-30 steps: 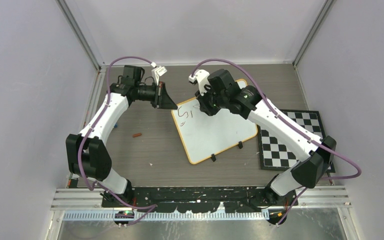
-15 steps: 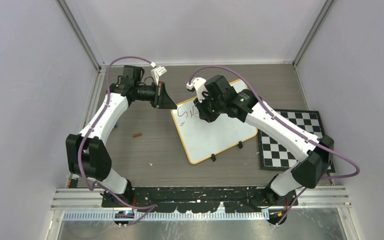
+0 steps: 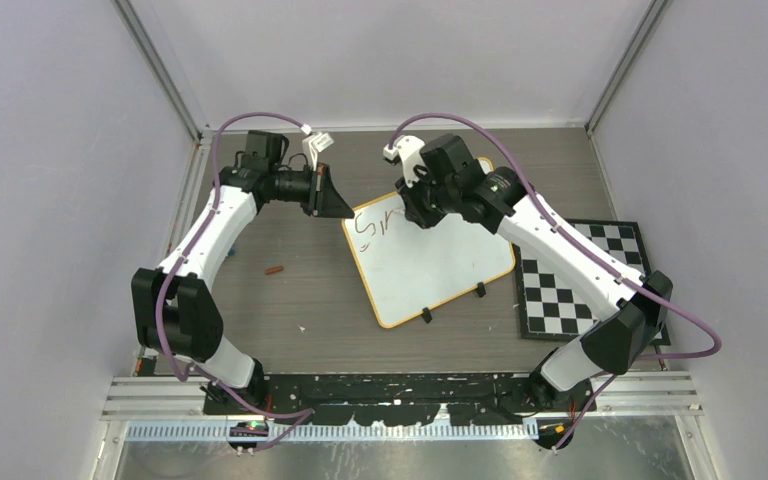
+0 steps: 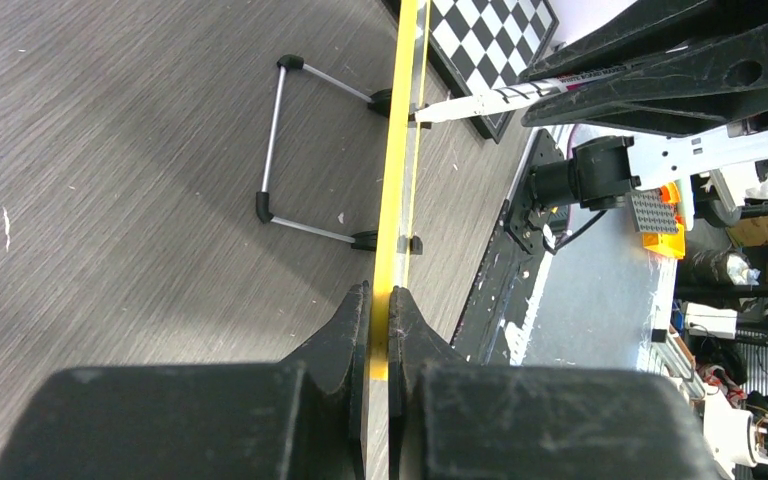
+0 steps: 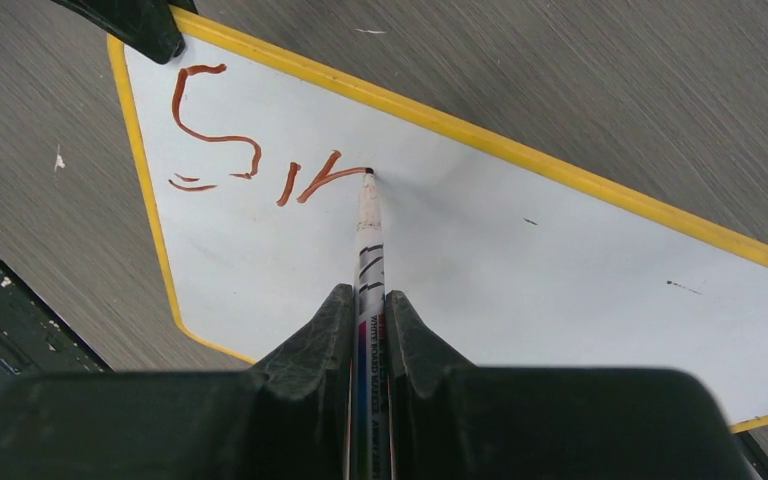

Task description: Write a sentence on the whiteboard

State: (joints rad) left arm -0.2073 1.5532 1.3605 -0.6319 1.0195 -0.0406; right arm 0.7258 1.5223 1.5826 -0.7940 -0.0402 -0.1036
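Observation:
The whiteboard (image 3: 430, 262) is held tilted above the table, white with a yellow rim and two black feet. My left gripper (image 3: 345, 209) is shut on its far-left corner; in the left wrist view the gripper (image 4: 381, 295) pinches the yellow rim (image 4: 397, 150) edge-on. My right gripper (image 3: 415, 212) is shut on a whiteboard marker (image 5: 368, 290), whose tip touches the board (image 5: 560, 270). The sentence (image 5: 250, 150) is only a red-brown "S", a second letter like an "i" and part of a third letter near the held corner. It also shows in the top view (image 3: 372, 228).
A black-and-white checkered mat (image 3: 580, 285) lies right of the board. A small red-brown marker cap (image 3: 276, 268) lies on the table left of the board. Grey walls enclose the table on three sides.
My right gripper moved down-left on the board, then back up and right, adding strokes after the "S". The left arm has not moved.

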